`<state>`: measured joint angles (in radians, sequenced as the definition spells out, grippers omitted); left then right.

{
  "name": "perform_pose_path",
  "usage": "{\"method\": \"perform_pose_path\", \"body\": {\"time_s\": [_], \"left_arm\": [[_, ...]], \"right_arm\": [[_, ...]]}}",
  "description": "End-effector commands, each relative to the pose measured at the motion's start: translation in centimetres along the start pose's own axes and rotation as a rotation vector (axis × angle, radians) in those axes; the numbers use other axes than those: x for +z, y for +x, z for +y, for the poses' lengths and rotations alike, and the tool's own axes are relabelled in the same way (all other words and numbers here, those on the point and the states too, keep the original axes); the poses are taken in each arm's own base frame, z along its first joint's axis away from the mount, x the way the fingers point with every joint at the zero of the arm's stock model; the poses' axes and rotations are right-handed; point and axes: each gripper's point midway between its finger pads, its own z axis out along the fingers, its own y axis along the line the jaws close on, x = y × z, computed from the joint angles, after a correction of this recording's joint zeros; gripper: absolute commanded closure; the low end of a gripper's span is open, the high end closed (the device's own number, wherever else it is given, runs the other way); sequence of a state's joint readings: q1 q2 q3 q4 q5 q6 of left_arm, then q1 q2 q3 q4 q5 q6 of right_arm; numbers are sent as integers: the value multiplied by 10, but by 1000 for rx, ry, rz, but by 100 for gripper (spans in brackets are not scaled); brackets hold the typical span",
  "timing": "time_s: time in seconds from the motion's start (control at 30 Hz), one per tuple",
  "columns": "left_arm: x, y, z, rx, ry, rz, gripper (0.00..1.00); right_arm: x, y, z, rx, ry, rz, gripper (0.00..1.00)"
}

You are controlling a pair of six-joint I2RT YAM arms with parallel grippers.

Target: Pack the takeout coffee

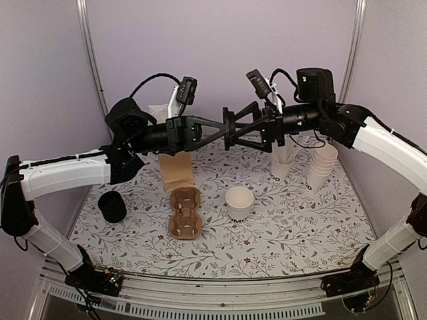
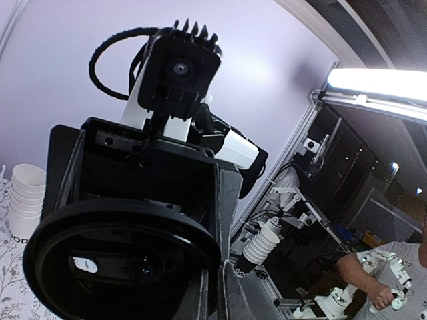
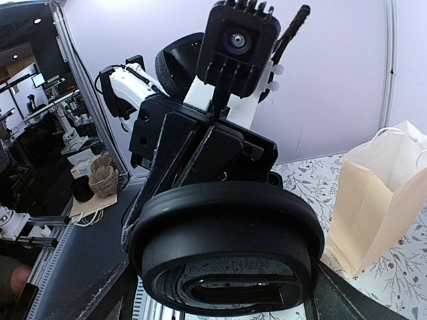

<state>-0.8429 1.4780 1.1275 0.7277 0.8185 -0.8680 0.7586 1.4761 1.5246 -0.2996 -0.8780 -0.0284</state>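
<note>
Pinching the black lid (image 1: 229, 128), left jaws meet right jaws straddling it, grip unclear.

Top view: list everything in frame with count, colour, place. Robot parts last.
bag: 1, brown paper, back left, upright behind the left arm
cup carrier: 1, brown cardboard, centre, empty
open cup: 1, white, lidless, right of the carrier
lid stack: 1, black, left edge
straw cup: 1, white, back right
cup stack: 1, white, nested, right of the straw cup
single lid: 1, black, mid-air between the grippers
tablecloth: 1, white, floral
left gripper, right gripper: black, raised, meeting at the single lid; grip unclear
</note>
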Motion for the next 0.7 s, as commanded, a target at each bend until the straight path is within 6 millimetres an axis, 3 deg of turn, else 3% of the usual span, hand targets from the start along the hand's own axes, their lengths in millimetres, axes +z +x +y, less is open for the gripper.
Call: {"method": "perform_pose_path", "body": {"time_s": [0.0, 0.3, 0.53, 0.6, 0.67], "left_arm": [[5, 4, -2, 8, 18, -5, 100], [4, 9, 1, 3, 11, 4, 100], [-1, 9, 1, 10, -40, 26, 64], [-7, 8, 0, 24, -91, 27, 49], [-16, 9, 7, 34, -182, 35, 43]], "right_arm": [[3, -9, 3, -6, -11, -22, 15], [0, -7, 4, -10, 4, -26, 29], [-5, 1, -7, -15, 72, -11, 32], [-13, 4, -13, -13, 90, -7, 32], [-25, 9, -25, 0, 126, -3, 32]]}}
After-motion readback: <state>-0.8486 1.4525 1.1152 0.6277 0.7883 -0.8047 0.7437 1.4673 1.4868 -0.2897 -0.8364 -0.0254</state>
